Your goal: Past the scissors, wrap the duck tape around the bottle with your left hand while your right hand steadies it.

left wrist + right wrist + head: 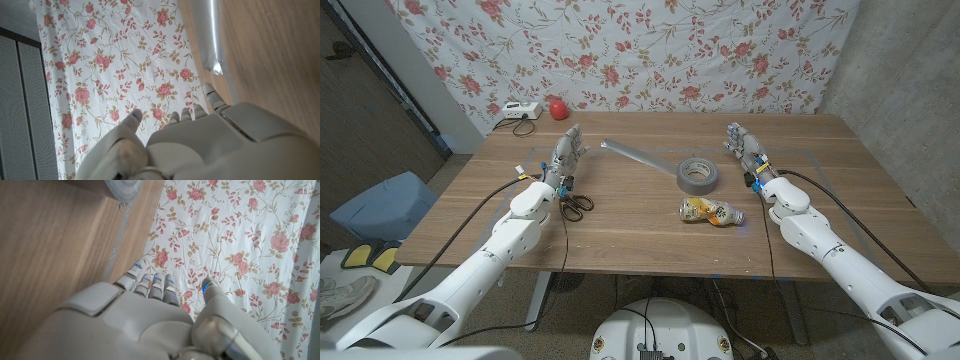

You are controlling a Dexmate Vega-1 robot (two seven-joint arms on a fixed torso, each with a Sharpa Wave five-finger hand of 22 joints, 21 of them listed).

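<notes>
Bottle: a small clear plastic bottle with an orange-yellow label (pixel 707 211) lies on its side on the wooden table (pixel 640 245), nearest the robot and a little right of centre. It rests loose and untouched, and judged from that, nothing has been steadied yet.

Scissors: a pair of black-handled scissors (pixel 576 206) lies just beside the left wrist, nearer the robot than the left fingers. The left hand has to work beyond it, which likely explains its reach forward.

Tape roll: a grey roll of duct tape (pixel 697 174) sits flat just behind the bottle, near it but apart. A long grey strip of tape (pixel 638 155) (pixel 210 35) runs from the roll toward the far left across the wood, its loose end curled; probably drawn out so the left hand can take it.

Left hand: the left hand (pixel 565 155) stands over the table past the scissors, fingers (pixel 212 96) straight, close together and holding nothing, short of the strip's end.

Right hand: the right hand (pixel 745 147) waits at the right, well apart from the bottle, fingers (pixel 150 282) extended side by side, thumb apart, empty.

Far edge: a white box with a cable (pixel 515 111) and a red round object (pixel 557 107) sit before the flowered cloth backdrop (pixel 620 50).
</notes>
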